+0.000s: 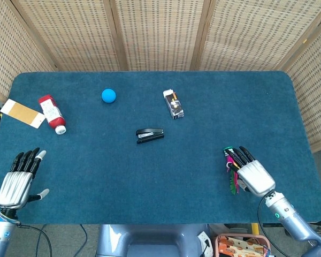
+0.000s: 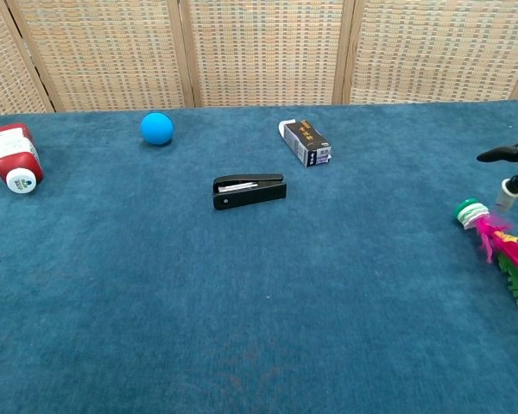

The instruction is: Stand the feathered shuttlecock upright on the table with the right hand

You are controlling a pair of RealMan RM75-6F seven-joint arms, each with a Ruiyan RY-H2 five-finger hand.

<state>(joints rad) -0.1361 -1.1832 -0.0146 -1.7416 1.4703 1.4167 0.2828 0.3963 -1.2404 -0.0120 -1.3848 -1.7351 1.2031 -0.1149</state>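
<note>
A blue table (image 1: 150,176) stands in front of a woven wicker screen (image 1: 160,32). A black stapler (image 1: 150,134) lies flat near the middle of the table, and everything else is placed around it.

Behind the stapler and a little to the right lies a small dark box (image 1: 173,104). Behind the stapler to the left sits a blue ball (image 1: 108,95). Far to the left of the stapler a red and white bottle (image 1: 52,113) lies on its side, and just past it a brown card (image 1: 22,113) hangs over the table edge.

The feathered shuttlecock (image 2: 501,252) lies flat on the table, far to the right of the stapler and closer to the front edge. Its green and white base points toward the back, and its pink, yellow and green feathers point toward the front.

The right hand (image 1: 249,171) is right over the shuttlecock, palm down. Its dark fingers (image 2: 509,155) are spread above the base. In the chest view one fingertip is just beside the base. I cannot tell if the hand touches it, and it has no hold on it.

The left hand (image 1: 18,179) is far to the left of the stapler, near the front edge. It is flat with fingers apart and holds nothing.
</note>
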